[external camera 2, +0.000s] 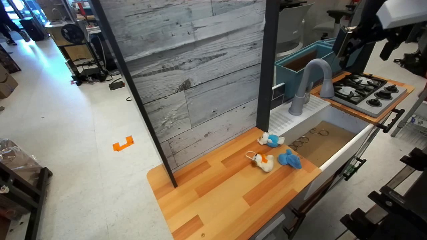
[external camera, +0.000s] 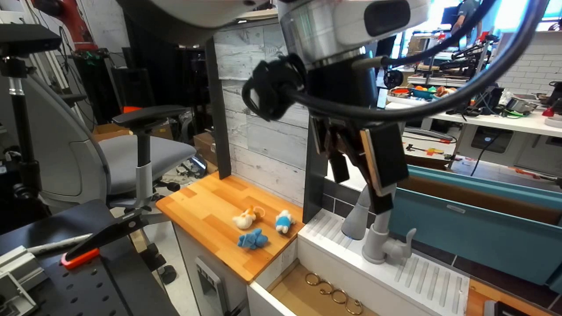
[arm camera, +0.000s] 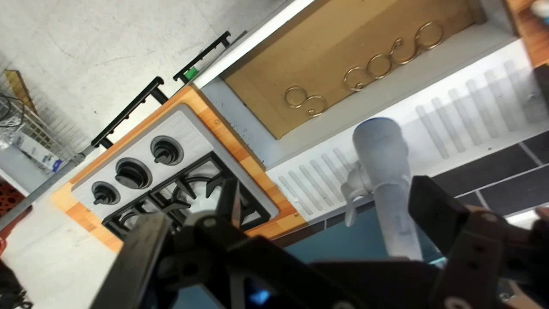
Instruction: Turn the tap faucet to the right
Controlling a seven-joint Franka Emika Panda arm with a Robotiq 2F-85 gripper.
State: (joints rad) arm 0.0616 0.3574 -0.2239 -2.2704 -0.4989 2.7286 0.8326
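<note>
A light grey, matte gooseneck tap faucet (external camera 2: 303, 88) is standing upright on a white grooved surface (external camera 2: 282, 116), right of centre in an exterior view; in the wrist view, a black two-fingered gripper (arm camera: 327, 193) is spanning the lower half, its jaws gaping wide and clasping nothing.

In an exterior view, tap faucet (external camera: 374, 246) w/ arch hidden behind fingers (external camera: 388, 158). Wrist view: stove (arm camera: 180, 167) pt. hidden behind a finger; white-blue toy (arm camera: 541, 7), well apart from fingers, cut off @ R edge.
</note>
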